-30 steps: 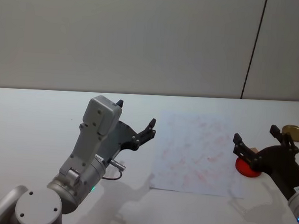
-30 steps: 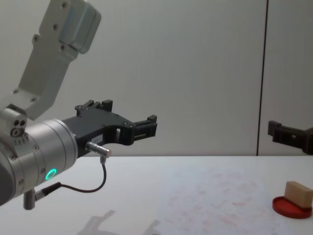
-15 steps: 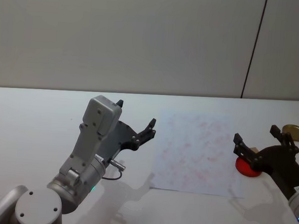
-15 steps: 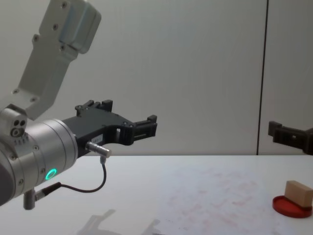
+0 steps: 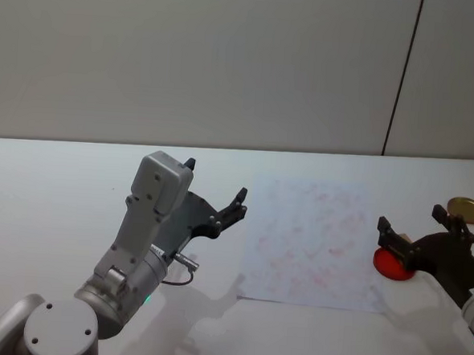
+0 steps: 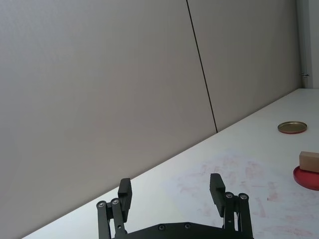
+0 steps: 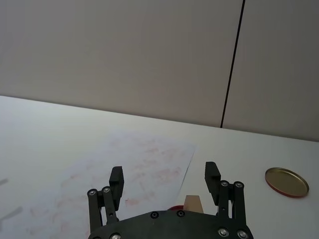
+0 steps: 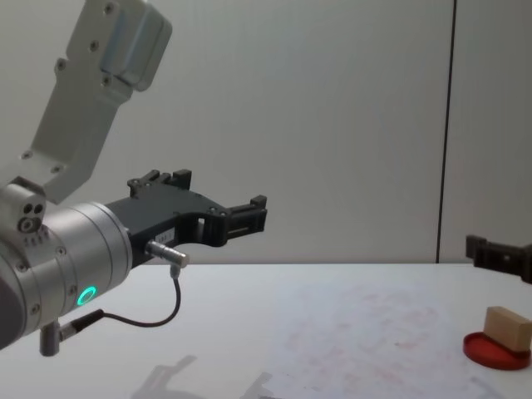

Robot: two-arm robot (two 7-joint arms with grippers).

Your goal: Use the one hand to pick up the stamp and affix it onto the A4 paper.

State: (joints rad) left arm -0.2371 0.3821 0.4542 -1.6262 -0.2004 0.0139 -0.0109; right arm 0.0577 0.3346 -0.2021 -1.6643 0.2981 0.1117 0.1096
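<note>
The stamp point(image 8: 509, 328) is a light-tan wooden block standing on a round red ink pad point(image 8: 496, 350) at the table's right. It also shows past my right gripper's body as the stamp point(image 7: 193, 203) and far off as the stamp point(image 6: 309, 162). My right gripper point(image 5: 411, 220) hovers open just above it, not touching; its fingers point(image 7: 211, 175) are spread wide. One of its fingertips point(image 8: 479, 246) hangs above the block. The A4 paper point(image 5: 314, 238), white with faint pink marks, lies left of the pad. My left gripper point(image 5: 215, 180) is held open in the air left of the paper.
A round gold lid point(image 5: 467, 209) lies on the table behind the ink pad, at the far right. The left arm's grey housing point(image 8: 108, 50) rises high at the left. A wall with a dark vertical seam point(image 5: 403, 75) stands behind the table.
My right gripper has dropped lower and drawn slightly to the right, closer over the stamp. The left arm, stamp and paper have not moved.
</note>
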